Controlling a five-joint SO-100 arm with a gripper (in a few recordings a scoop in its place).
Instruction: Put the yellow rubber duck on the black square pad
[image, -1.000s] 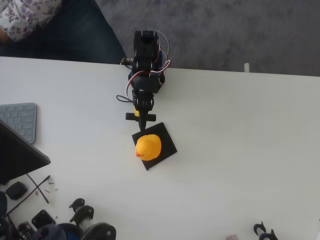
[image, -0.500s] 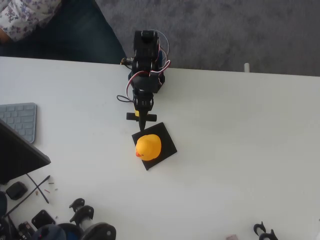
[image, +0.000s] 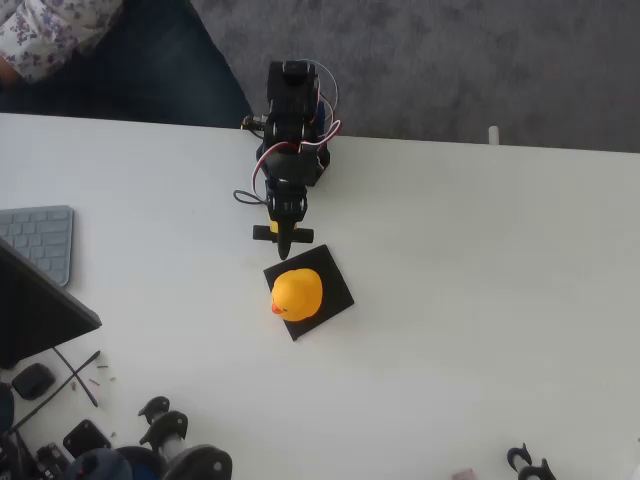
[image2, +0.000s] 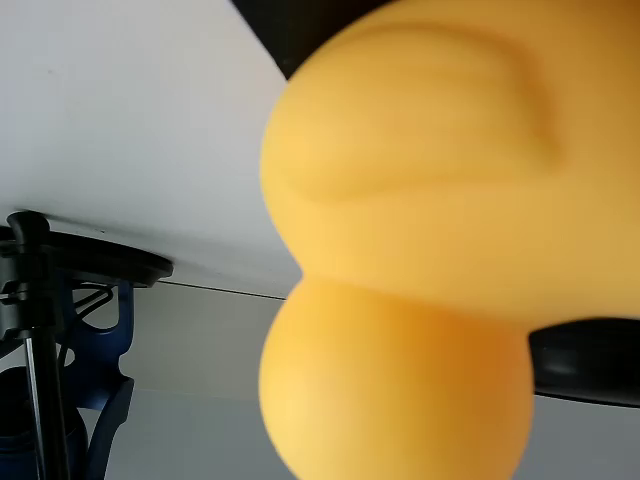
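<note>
I am counting one duck (image: 297, 293) and one black pad (image: 335, 283) on the white table (image: 480, 260), and the duck is sitting on the pad, toward its lower-left part in the overhead view, with its orange beak pointing past the pad's lower-left edge. The pad is lying as a diamond, with bare black showing to the right of the duck and above it. One arm (image: 290, 130) is reaching down from the far edge of the table toward the pad, and its gripper (image: 285, 240) is hanging just above the pad's upper-left edge, near the duck; I cannot tell whether it is touching it. The fingers are looking narrow and close together from above, with nothing between them, though I cannot tell their exact gap. In the wrist view the duck (image2: 420, 200) is looming large and blurred. Well away from the pad, at the lower left, one keyboard (image: 38, 240) and a cluster of small dark parts (image: 150, 440) are lying.
</note>
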